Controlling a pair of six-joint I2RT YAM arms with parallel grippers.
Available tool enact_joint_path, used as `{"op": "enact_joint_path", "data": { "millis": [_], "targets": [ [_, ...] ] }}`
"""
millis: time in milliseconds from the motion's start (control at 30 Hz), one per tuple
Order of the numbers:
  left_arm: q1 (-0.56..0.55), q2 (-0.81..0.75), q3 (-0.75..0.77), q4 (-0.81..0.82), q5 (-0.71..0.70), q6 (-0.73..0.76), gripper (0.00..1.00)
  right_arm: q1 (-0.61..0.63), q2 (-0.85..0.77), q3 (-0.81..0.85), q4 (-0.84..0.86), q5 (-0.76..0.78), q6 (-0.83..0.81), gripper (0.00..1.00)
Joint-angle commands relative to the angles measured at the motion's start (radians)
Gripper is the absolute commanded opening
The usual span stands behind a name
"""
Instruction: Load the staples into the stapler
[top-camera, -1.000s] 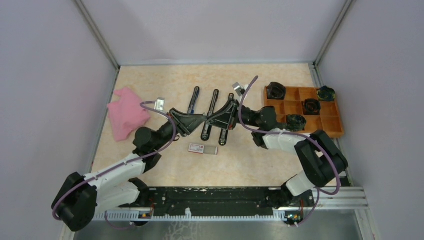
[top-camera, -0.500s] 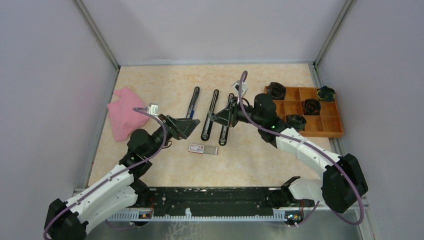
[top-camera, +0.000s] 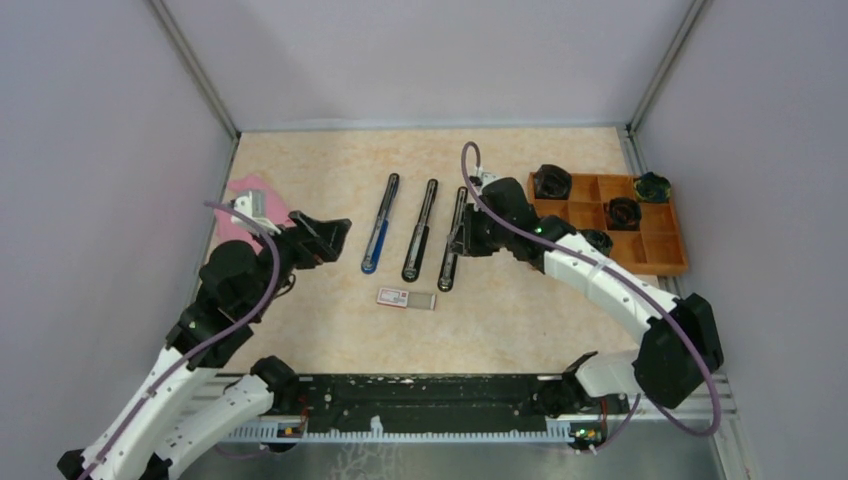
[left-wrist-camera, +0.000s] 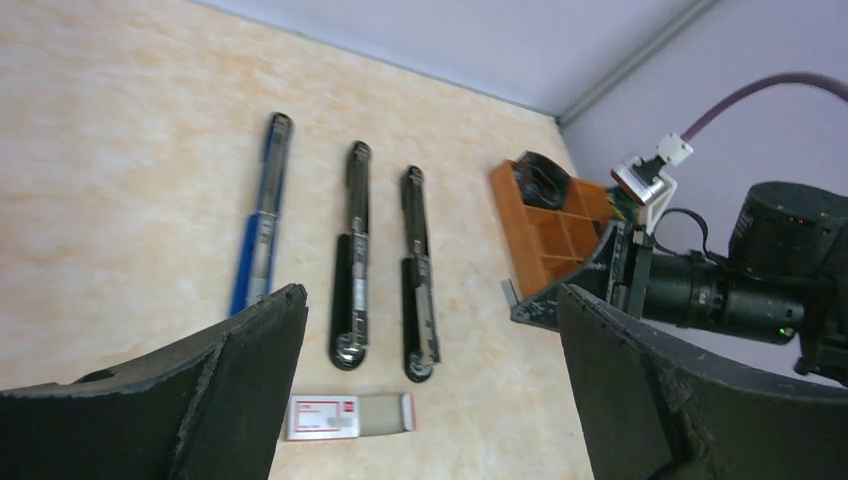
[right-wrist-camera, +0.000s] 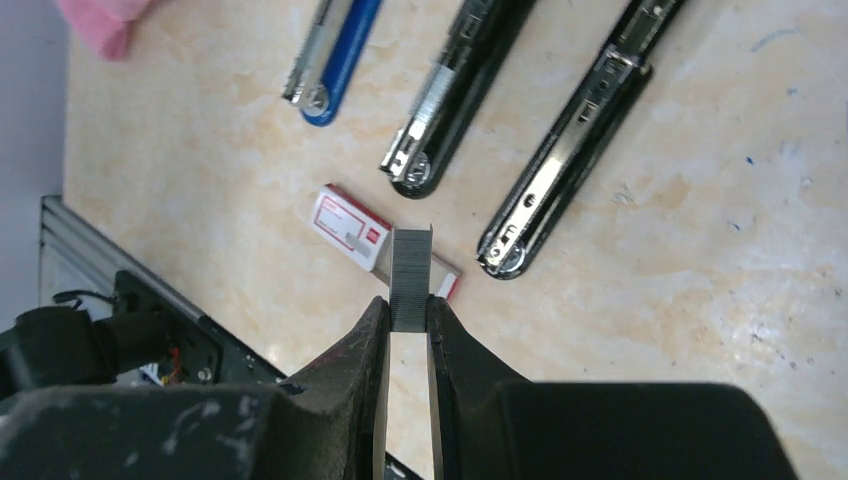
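The big pale marbled table held everything. The left arm had swung back to its own side, over the pink cloth. A second before, the left gripper was tip to tip with the right gripper above the staplers. Now its fingers had sprung wide apart, and they held nothing. I think that meant the hand-over was done, and the job belonged to the right arm alone.

The orange tray with little boxes sat at the far right, not touched. Three long staplers lay open side by side: a blue stapler, a middle black stapler and a right black stapler.

The small flat white box with red print lay on the table just in front of the staplers. The right gripper was pinched tight on the grey metal strip of staples. The strip stuck out past the fingertips, up in the air. It hung over the spot between the box and the near end of the right black stapler. It was not in any stapler yet.
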Motion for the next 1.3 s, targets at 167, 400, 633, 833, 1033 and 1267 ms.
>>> {"op": "enact_joint_path", "data": {
  "millis": [167, 400, 633, 833, 1033, 1267],
  "targets": [
    [-0.003, 0.053, 0.207, -0.33, -0.287, 0.267, 0.99, 0.024, 0.163, 0.161, -0.271, 0.205, 0.135, 0.0],
    [0.012, 0.029, 0.112, -0.252, -0.396, 0.316, 1.0, 0.046, 0.315, 0.289, -0.387, 0.265, 0.22, 0.0],
    [0.04, 0.011, 0.041, -0.225, -0.446, 0.354, 1.0, 0.062, 0.477, 0.429, -0.485, 0.284, 0.288, 0.0],
    [0.072, -0.002, 0.031, -0.218, -0.417, 0.351, 1.0, 0.071, 0.572, 0.51, -0.559, 0.32, 0.338, 0.0],
    [0.088, -0.019, 0.023, -0.209, -0.401, 0.35, 1.0, 0.074, 0.615, 0.549, -0.576, 0.331, 0.355, 0.0],
    [0.107, -0.013, 0.019, -0.203, -0.369, 0.35, 1.0, 0.078, 0.633, 0.575, -0.575, 0.335, 0.361, 0.0]
  ]
}}
